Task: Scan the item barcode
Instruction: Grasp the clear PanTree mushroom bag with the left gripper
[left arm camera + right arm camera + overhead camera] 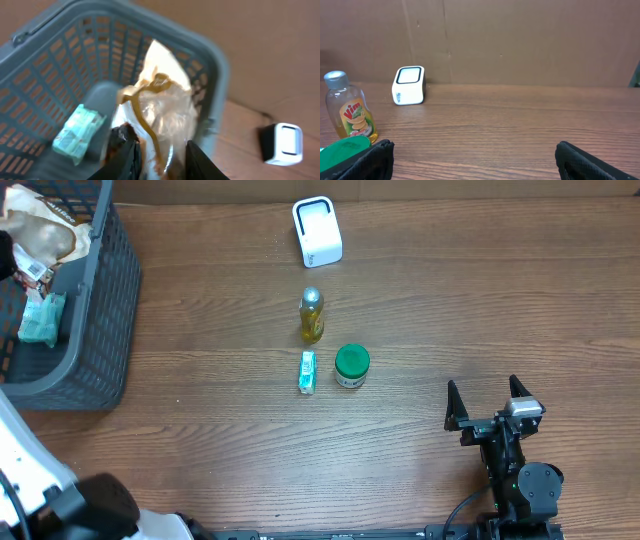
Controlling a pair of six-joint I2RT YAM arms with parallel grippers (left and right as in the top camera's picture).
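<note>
Where the left pincer (pixel 161 152) is viewed from its own wrist, its two dark fingers (pixel 131 155) are seen pressed in on a crinkled clear-and-tan packet (pixel 160 95). The packet is clamped at its near end and fills the gap between the fingers. The picture is blurred, so it cannot be told whether the packet is lifted off the floor of the basket. Just left of the fingers, a pale green wrapped pack (pixel 77 132) is seen lying on that floor. The pack is enclosed by the grey lattice basket (pixel 60 65); the pincer is above it. Beyond the basket's far corner, ahead and to the right, a white scanner (pixel 283 145) is noted on the wooden table (pixel 245 125).

The right pincer (pixel 475 147) is recorded with its fingers spread wide apart and nothing between them. Closest to it, ahead and to its left, a green-lidded jar (pixel 342 150) is seen. Just behind the jar stands an upright bottle of yellow liquid (pixel 350 112). Farther ahead, the scanner is found near the brown backboard (pixel 520 40).

From overhead, a small teal-and-white box (pixel 307 372) is seen just beside the jar.
</note>
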